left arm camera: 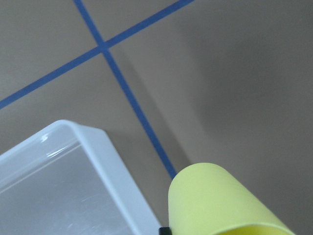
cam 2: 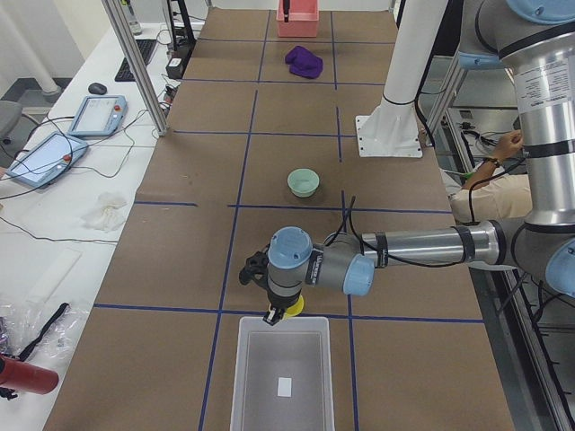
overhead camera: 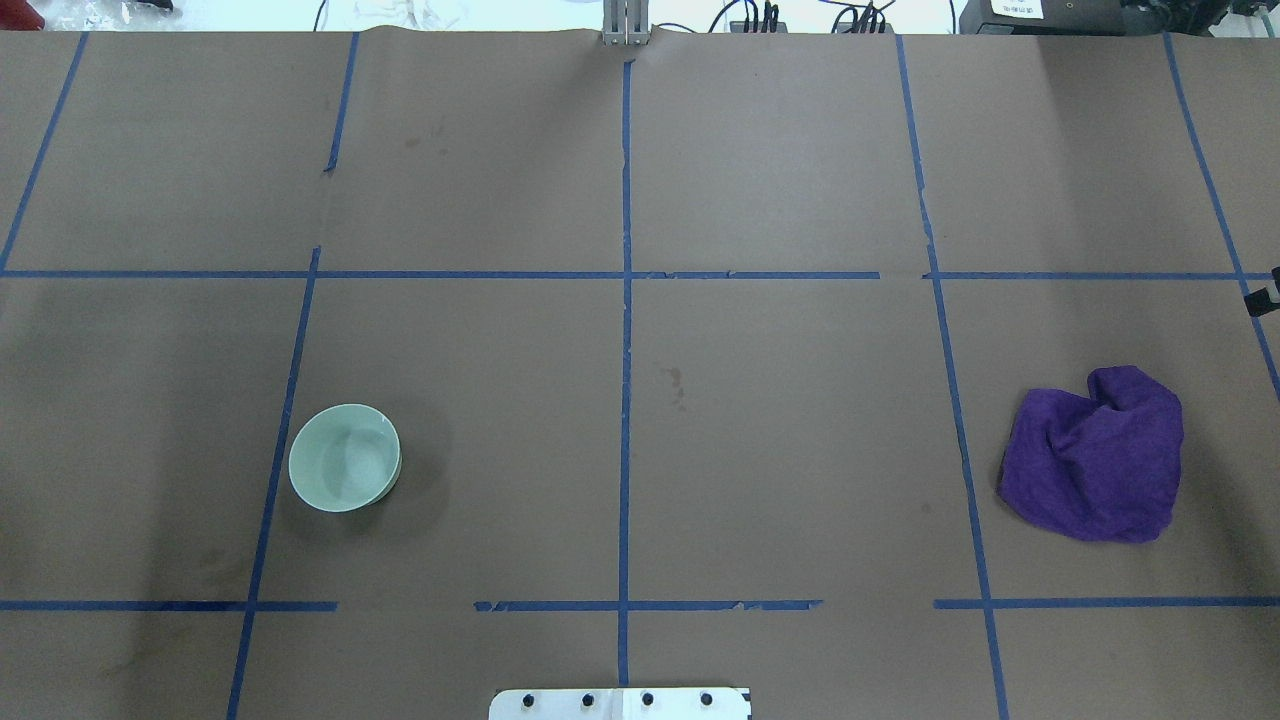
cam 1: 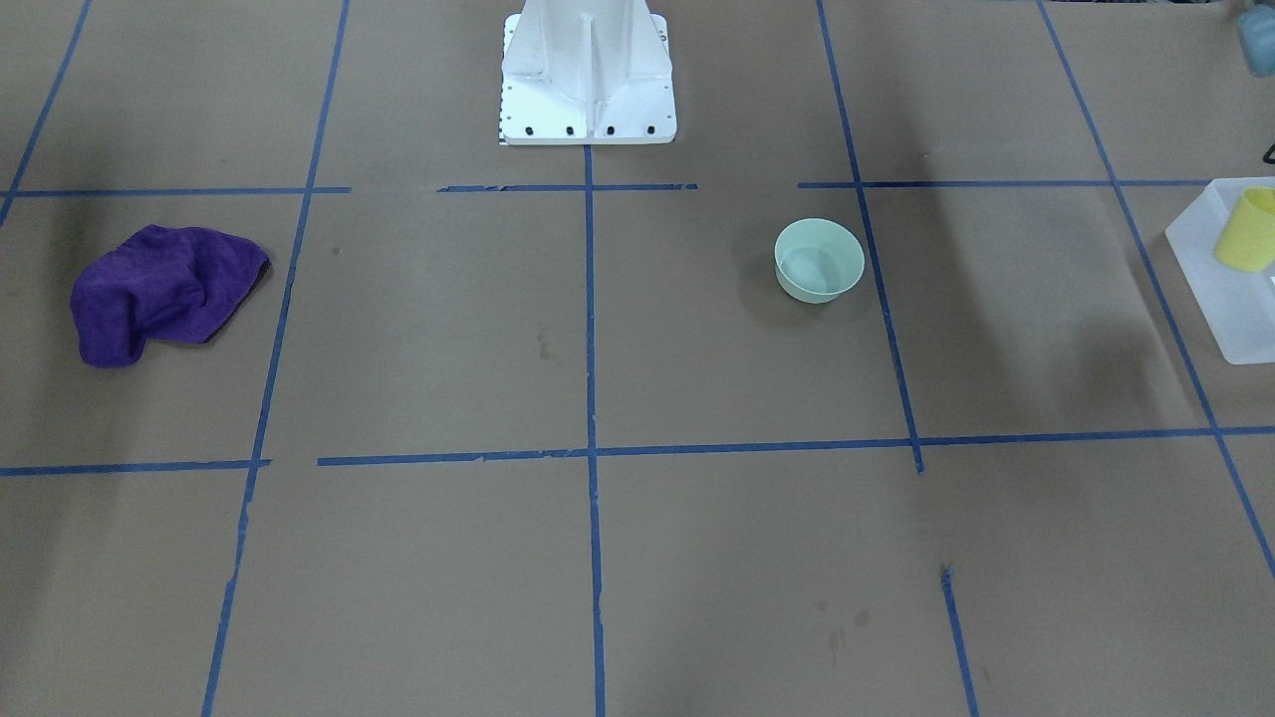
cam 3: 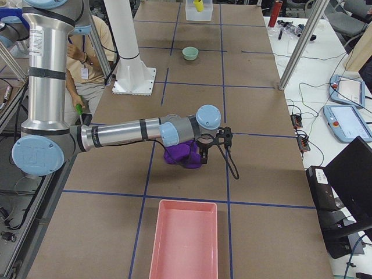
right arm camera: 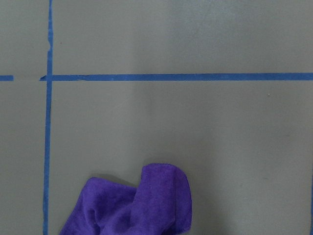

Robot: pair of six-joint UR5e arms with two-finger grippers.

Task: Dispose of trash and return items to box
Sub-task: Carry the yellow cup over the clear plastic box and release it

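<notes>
- Left gripper [cam 2: 283, 312], at the counter's left end: jaws clamped on the tilted yellow cup [left arm camera: 220, 205], held between them at the box [left arm camera: 98, 142] rim.
- Right gripper [cam 3: 201, 160], near the right end, hung over the purple cloth [right arm camera: 132, 205]; its jaws are wide open.
</notes>
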